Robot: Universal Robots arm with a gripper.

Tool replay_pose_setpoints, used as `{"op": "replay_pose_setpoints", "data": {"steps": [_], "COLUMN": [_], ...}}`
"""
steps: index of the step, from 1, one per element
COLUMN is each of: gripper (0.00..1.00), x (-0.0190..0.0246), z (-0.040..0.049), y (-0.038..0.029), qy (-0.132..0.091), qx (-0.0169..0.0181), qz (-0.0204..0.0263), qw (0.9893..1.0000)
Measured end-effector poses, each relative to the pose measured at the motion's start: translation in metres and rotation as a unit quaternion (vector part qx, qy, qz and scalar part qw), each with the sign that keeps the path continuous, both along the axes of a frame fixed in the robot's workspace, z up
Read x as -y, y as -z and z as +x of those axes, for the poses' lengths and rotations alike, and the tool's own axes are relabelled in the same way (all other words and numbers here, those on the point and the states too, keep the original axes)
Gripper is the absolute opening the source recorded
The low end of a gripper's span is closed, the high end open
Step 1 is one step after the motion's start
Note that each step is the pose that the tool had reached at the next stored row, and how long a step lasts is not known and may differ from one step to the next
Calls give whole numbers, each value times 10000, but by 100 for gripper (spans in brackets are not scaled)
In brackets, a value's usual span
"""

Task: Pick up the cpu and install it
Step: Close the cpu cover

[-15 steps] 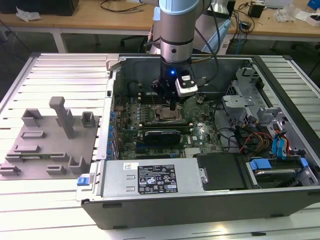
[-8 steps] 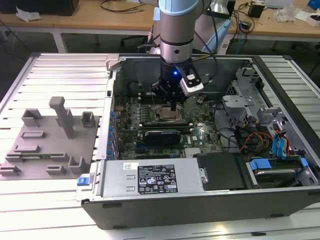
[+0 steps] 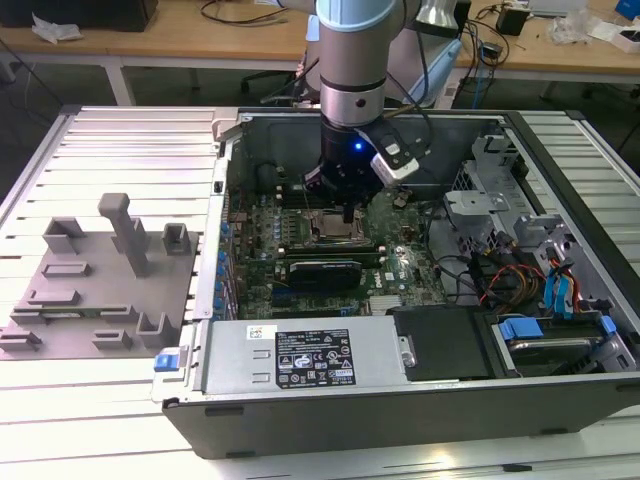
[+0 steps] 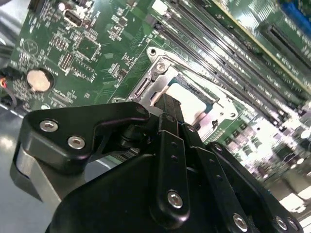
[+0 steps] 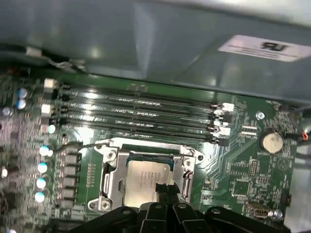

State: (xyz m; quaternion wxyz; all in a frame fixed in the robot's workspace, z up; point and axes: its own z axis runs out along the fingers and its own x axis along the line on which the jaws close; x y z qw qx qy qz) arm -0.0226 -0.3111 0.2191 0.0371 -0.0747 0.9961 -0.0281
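On the motherboard (image 5: 243,170), gripper (image 5: 165,190) hangs over cpu (image 5: 145,175) beside memory slots (image 5: 136,114)

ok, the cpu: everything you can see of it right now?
The cpu is a flat square chip with a pale silver metal top and faint print. It lies level inside the metal socket frame on the green motherboard. The gripper, shut, hangs over one edge; whether it touches the chip cannot be told.

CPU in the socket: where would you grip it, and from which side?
Probably two opposite rim edges of the cpu, coming straight down from above. It lies flat in the socket frame, whose metal walls close off sideways approach, and its flat top gives nothing to pinch.
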Motion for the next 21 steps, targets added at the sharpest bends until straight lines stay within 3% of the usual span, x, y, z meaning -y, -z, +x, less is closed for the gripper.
{"op": "replay_pose_setpoints", "data": {"steps": [2, 5, 10, 18, 19, 21], "gripper": [11, 11, 11, 11, 11, 11], "x": [0, 0, -1, 0, -1, 0], "z": [-1, -29, -181, -204, -204, -203], "y": [3, 16, 43, 59, 61, 63], "qy": [-112, -113, -109, 148, 148, 147], "qx": [-2, -3, -2, -5, -24, -164], "qz": [-31, -40, -41, -42, -40, -44], "qw": [9999, 9999, 9999, 9999, 9999, 9997]}}
